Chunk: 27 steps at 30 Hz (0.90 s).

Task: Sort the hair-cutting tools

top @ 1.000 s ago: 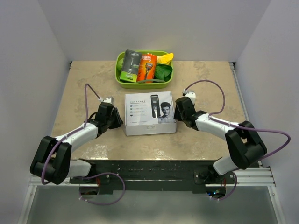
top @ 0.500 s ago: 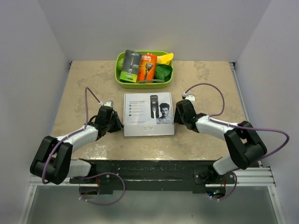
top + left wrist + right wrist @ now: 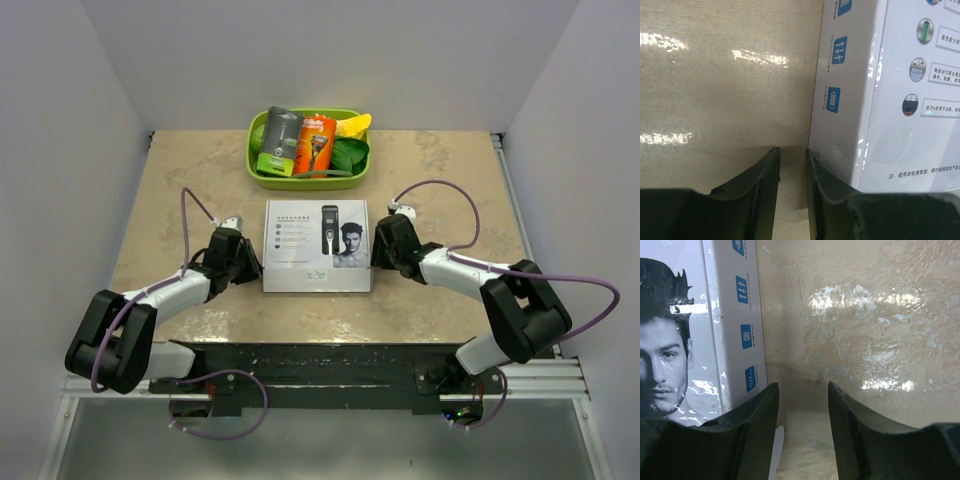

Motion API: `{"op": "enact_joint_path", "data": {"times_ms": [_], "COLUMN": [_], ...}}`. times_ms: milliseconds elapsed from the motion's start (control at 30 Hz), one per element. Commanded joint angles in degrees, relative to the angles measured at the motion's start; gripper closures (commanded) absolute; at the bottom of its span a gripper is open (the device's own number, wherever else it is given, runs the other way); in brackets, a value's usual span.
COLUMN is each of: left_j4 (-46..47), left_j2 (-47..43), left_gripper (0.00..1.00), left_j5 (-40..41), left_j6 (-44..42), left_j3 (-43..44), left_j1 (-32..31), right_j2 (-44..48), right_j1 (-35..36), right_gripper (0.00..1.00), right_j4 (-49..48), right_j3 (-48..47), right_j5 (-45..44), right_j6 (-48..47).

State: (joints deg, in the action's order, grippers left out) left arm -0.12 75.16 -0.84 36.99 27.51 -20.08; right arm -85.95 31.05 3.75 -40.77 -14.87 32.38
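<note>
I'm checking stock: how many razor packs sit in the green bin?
2. The grey-and-green pack is at the bin's left; the orange pack is beside it, mid-bin. Others may be hidden underneath.

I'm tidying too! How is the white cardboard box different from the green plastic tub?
The white cardboard box is closed and sits between the left pincer and right pincer; the green plastic tub is open, holds packages, and stands farther back. Both rest on the tan table.

The beige table point(image 3: 200, 180) carries a white clipper box point(image 3: 316, 245) and green basket point(image 3: 300, 183).
</note>
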Motion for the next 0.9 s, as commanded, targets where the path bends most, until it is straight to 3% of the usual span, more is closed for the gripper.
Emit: {"op": "enact_joint_path", "data": {"times_ms": [0, 500, 867], "left_j4": [3.3, 3.3, 2.4], "left_j2": [0.8, -1.3, -6.2], "left_gripper": [0.68, 0.68, 0.69], "left_j5": [-3.8, -6.9, -13.3], "left_j6": [1.9, 3.0, 5.2], "left_j3": [-0.5, -1.4, -3.0], "left_j1": [-1.3, -1.6, -2.1], "right_j2": [1.1, 1.8, -2.8], "right_j1": [1.4, 2.9, 3.0], "right_gripper": [0.52, 0.53, 0.51], "right_j4": [3.9, 4.6, 1.5], "right_j3": [0.5, 3.5, 4.0], "right_j5": [6.7, 8.7, 17.8], "right_j6": [1.5, 4.5, 8.8]}}
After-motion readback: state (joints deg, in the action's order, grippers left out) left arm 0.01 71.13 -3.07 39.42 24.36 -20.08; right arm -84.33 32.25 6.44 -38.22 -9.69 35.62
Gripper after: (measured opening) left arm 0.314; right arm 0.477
